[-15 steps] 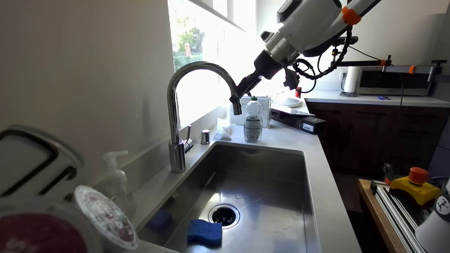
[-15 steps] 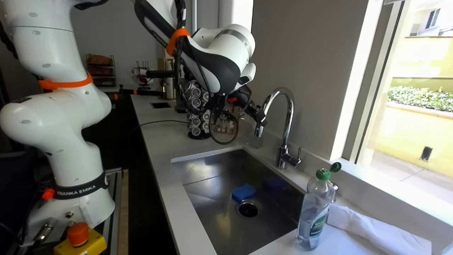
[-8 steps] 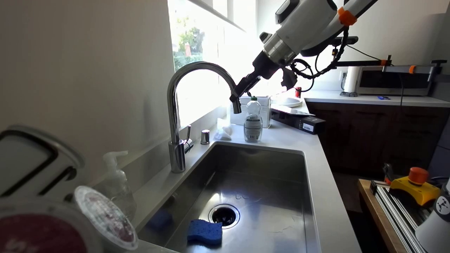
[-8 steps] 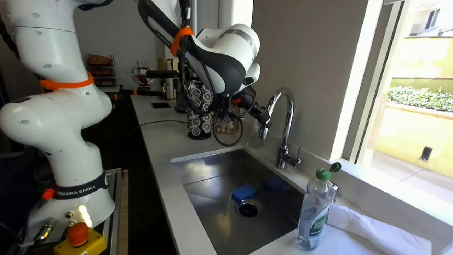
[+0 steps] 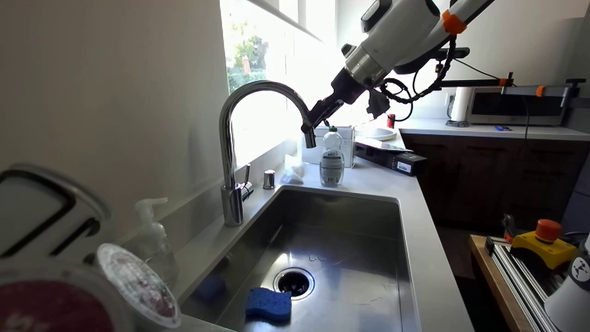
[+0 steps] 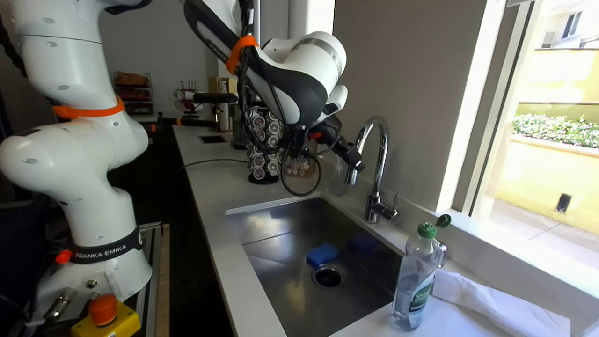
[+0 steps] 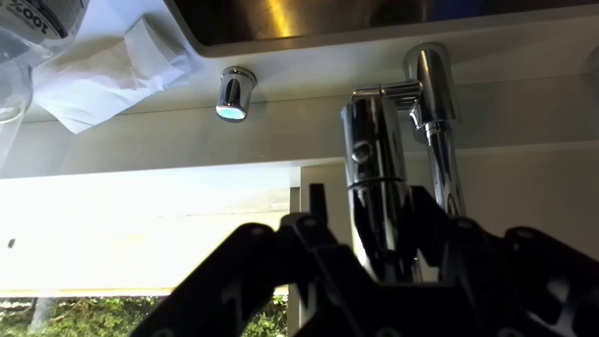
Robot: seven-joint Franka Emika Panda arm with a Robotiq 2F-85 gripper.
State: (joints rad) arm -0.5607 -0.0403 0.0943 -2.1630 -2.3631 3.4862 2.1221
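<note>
Wrist view | gripper (image 7: 369,201) spread astride faucet spout (image 7: 374,154), gap at left | likely stiff, slippery | best held at straight end

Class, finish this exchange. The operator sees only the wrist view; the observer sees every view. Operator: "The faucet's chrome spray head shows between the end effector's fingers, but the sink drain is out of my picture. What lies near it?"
Observer: In both exterior views, a blue sponge lies in the sink beside the drain.

Operator: My left edge cuts off the dish soap bottle. Is it open or closed?

Observer: Open: in an exterior view its green flip-top lid stands flipped up.

Operator: How is the end effector angled?

Observer: In both exterior views it slants downward, fingertips at the chrome spray head.
</note>
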